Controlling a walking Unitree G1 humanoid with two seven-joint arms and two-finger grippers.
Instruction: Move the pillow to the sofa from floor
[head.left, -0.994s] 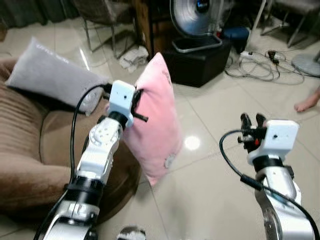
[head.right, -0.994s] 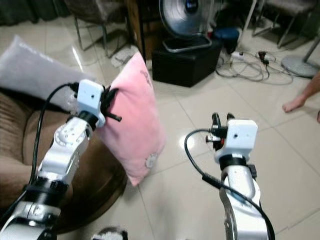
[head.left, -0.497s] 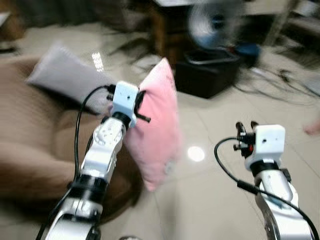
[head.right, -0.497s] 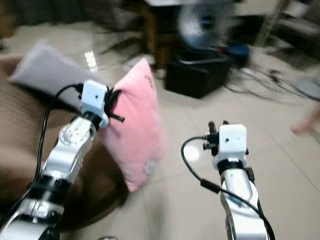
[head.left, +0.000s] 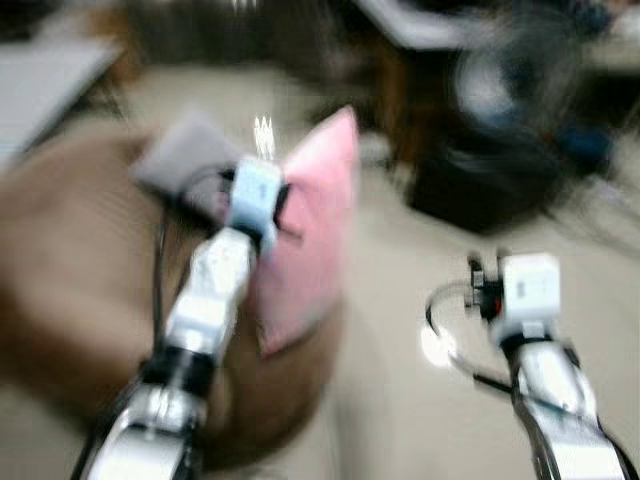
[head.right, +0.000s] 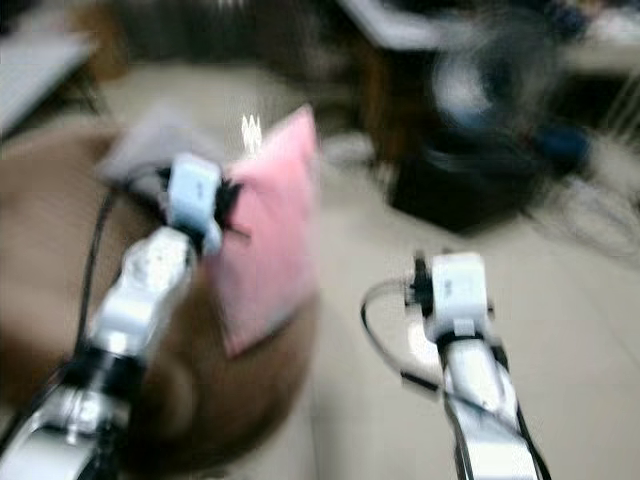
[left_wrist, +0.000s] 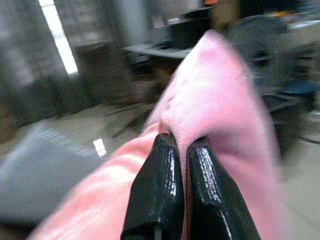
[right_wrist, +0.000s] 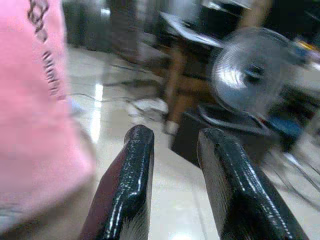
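The pink pillow (head.left: 310, 225) hangs upright in the air over the edge of the brown sofa (head.left: 70, 270), pinched at its seam by my left gripper (left_wrist: 182, 145), which is shut on it. In the head views that gripper (head.left: 283, 205) sits at the pillow's left side. My right gripper (head.left: 482, 272) is held up to the right, apart from the pillow, its fingers (right_wrist: 132, 170) open with nothing between them. The head views are blurred.
A grey cushion (head.left: 185, 160) lies on the sofa behind the pink pillow. A black box (head.left: 480, 185) with a fan (right_wrist: 247, 75) above it stands on the tiled floor at the back right. Bare tiles (head.left: 400, 400) lie between my arms.
The whole picture has shifted as the camera swung left, bringing more of the sofa into view. The pillow stays in my left gripper, now hanging over the sofa's edge.
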